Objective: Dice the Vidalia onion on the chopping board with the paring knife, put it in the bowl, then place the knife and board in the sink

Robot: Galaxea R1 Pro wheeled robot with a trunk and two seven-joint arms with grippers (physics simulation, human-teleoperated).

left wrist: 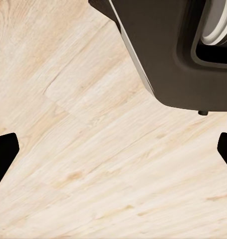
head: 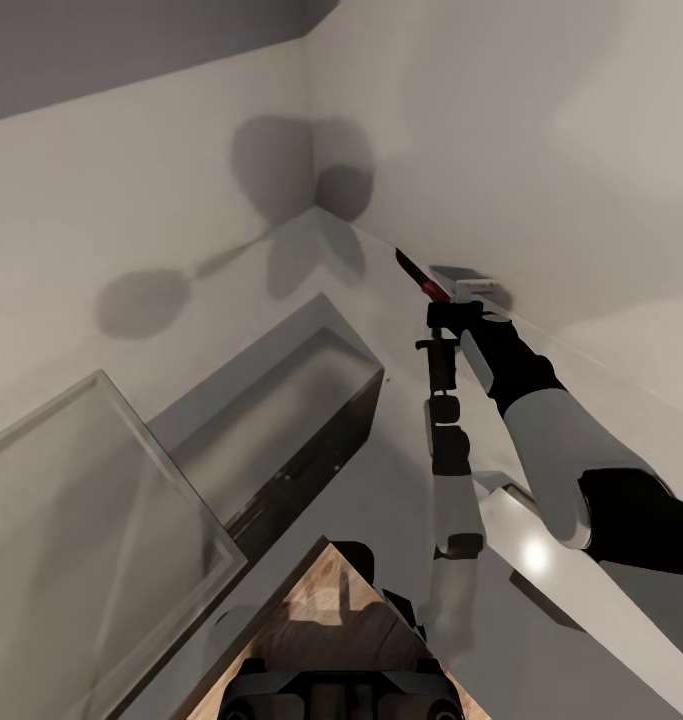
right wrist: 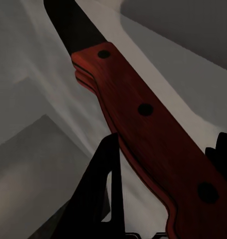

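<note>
My right gripper [head: 443, 312] is raised in front of a white wall corner and is shut on the paring knife [head: 419, 274]. The knife's dark pointed blade sticks up and away from the gripper. In the right wrist view its reddish riveted handle [right wrist: 143, 114] runs between my fingers [right wrist: 106, 189], and the dark blade [right wrist: 76, 25] points past them. My left gripper [left wrist: 113, 152] hangs open over pale wooden floor [left wrist: 93, 149] with nothing between its widely spread fingertips [left wrist: 3, 154].
A long grey box-shaped unit [head: 281, 400] and a glass-fronted panel [head: 91, 520] slant across the left of the head view. A pale glossy ledge [head: 581, 590] runs under my right arm, with a small grey-and-white object [head: 473, 284] at the wall. My dark base [left wrist: 168, 50] stands on the floor.
</note>
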